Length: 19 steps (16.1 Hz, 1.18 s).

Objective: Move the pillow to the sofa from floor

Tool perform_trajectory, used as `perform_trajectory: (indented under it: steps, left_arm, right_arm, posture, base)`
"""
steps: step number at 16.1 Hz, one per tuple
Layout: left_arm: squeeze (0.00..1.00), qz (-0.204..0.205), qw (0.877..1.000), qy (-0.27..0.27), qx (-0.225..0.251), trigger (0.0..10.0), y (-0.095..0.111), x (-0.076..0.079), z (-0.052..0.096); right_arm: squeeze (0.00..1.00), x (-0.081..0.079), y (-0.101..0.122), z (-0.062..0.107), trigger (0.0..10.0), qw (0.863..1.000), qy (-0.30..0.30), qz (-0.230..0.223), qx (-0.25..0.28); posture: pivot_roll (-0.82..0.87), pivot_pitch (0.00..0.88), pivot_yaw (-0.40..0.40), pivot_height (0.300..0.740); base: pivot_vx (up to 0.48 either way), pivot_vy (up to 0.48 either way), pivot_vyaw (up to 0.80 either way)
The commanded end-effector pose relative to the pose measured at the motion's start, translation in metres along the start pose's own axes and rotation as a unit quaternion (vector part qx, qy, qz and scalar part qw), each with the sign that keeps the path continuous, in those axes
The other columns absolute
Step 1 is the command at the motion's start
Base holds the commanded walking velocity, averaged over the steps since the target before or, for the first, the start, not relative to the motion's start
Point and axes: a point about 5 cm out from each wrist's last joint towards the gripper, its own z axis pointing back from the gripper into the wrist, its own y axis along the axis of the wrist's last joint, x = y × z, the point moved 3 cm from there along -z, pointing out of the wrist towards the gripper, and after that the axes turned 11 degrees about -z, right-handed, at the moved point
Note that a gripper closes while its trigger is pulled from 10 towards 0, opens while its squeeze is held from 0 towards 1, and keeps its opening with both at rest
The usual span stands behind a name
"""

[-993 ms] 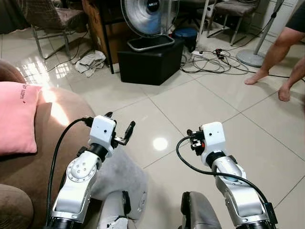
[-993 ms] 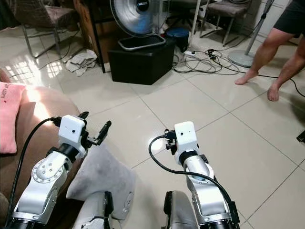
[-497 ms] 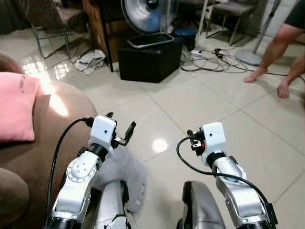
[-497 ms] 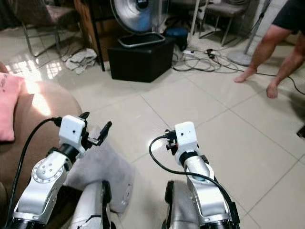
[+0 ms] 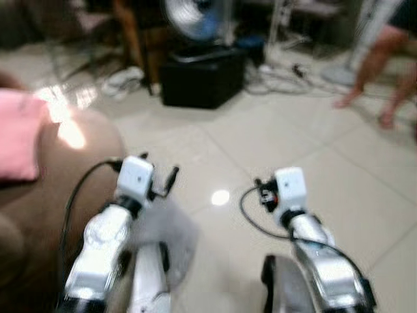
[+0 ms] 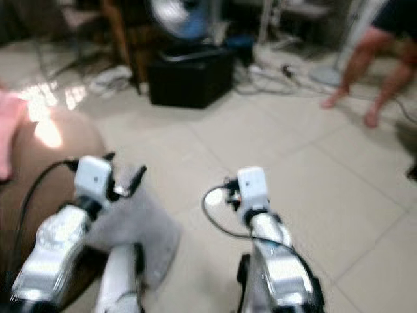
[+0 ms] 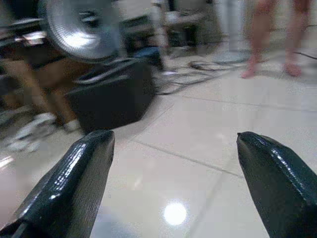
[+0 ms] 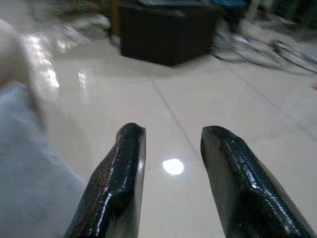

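Two blurred head views look forward and down from above the robot's arms onto a tiled floor point(image 5: 273, 143). Each wrist view looks low along its own black fingers, close to the floor. All views share the black box point(image 5: 202, 78) point(image 7: 111, 96) point(image 8: 168, 29) ahead; the head views and left wrist view also share the fan point(image 6: 176, 16) point(image 7: 74, 27) above it.

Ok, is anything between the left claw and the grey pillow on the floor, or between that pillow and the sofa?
Nothing visible, though the head views are blurred. The grey pillow lies on the floor just below the open left claw, right beside the brown sofa.
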Motion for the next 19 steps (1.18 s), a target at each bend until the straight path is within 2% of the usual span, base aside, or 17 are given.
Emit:
perform_trajectory:
  steps: [1,3,8,9,11,12,14,15,19]
  left_arm:
    - [0.00,-0.017,1.000,0.012,-0.018,10.0,-0.006,-0.009,-0.001]
    - [0.00,-0.020,0.999,0.017,-0.021,10.0,-0.007,-0.010,-0.002]
    - [0.00,0.011,0.994,0.032,-0.107,10.0,-0.039,-0.017,-0.011]
    - [1.00,0.029,0.990,0.032,-0.136,10.0,-0.050,-0.022,-0.016]
    - [1.00,0.060,0.983,0.037,-0.168,10.0,-0.064,-0.028,-0.025]
    - [1.00,0.062,0.979,0.042,-0.191,10.0,-0.074,-0.031,-0.029]
    - [1.00,0.061,0.970,0.061,-0.226,10.0,-0.086,-0.037,-0.032]
    - [1.00,0.049,0.962,0.090,-0.253,10.0,-0.093,-0.047,-0.032]
    - [1.00,0.038,0.952,0.135,-0.271,10.0,-0.099,-0.066,-0.029]
  right_arm:
    - [0.00,-0.002,0.003,-0.001,10.0,1.000,-0.001,-0.004,0.002]
    - [0.00,-0.003,0.002,-0.001,10.0,1.000,0.002,0.000,0.000]
    - [0.00,-0.009,-0.003,-0.002,10.0,0.999,0.033,0.021,-0.014]
    - [0.00,-0.016,-0.005,-0.001,10.0,0.998,0.058,0.031,-0.022]
    - [0.00,-0.022,-0.009,-0.002,10.0,0.995,0.085,0.036,-0.029]
    - [0.00,-0.025,-0.012,-0.004,10.0,0.994,0.097,0.038,-0.031]
    - [0.00,-0.033,-0.016,-0.006,10.0,0.988,0.118,0.092,-0.025]
    - [0.00,-0.043,-0.015,-0.003,10.0,0.983,0.146,0.113,-0.016]
    - [0.00,-0.056,-0.009,0.013,10.0,0.977,0.190,0.099,-0.003]
  posture:
    - [0.01,0.000,0.019,0.532]
    - [0.01,0.000,0.021,0.532]
    - [0.00,0.004,0.015,0.532]
    - [0.00,0.011,0.017,0.532]
    - [-0.01,0.036,0.015,0.532]
    - [-0.01,0.044,0.014,0.532]
    - [-0.02,0.076,0.008,0.532]
    - [-0.03,0.124,0.002,0.532]
    - [-0.07,0.216,-0.017,0.532]
  base:
    - [0.000,0.000,0.00]
    - [0.000,0.000,0.00]
    - [0.000,0.000,0.00]
    - [0.000,0.000,0.00]
    - [0.000,0.000,0.00]
    - [0.000,0.000,0.00]
    - [0.000,0.000,0.00]
    - [0.000,0.000,0.00]
    - [0.000,0.000,0.00]
